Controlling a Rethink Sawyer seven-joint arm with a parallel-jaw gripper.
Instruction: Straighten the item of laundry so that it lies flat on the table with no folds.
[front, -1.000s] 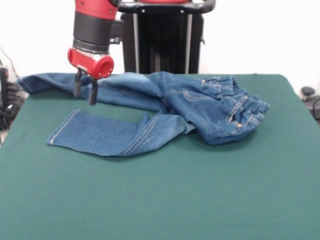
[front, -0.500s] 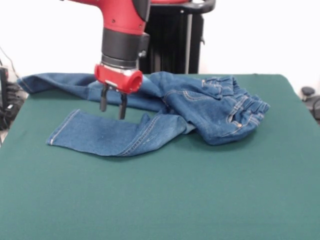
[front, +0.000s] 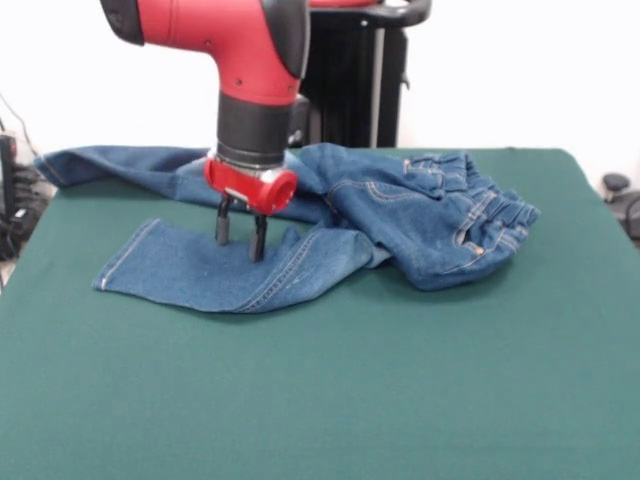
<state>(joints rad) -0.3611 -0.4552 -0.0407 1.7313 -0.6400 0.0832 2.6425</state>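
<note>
Gripper (front: 240, 245) fully open, empty, over jeans (front: 300, 220) leg near table's (front: 330, 400) left edge; best pinching 1 layer, then pulling outward.

- The tool (front: 240, 240) is travelling rightward in the front view, from over the far leg to the near leg of the jeans (front: 420, 220).
- It is dropping lower, fingers parted, tips at the denim.

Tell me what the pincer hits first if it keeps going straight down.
Most likely the near leg of the jeans: the open pincer points down right above it, though exact depth is uncertain.
</note>
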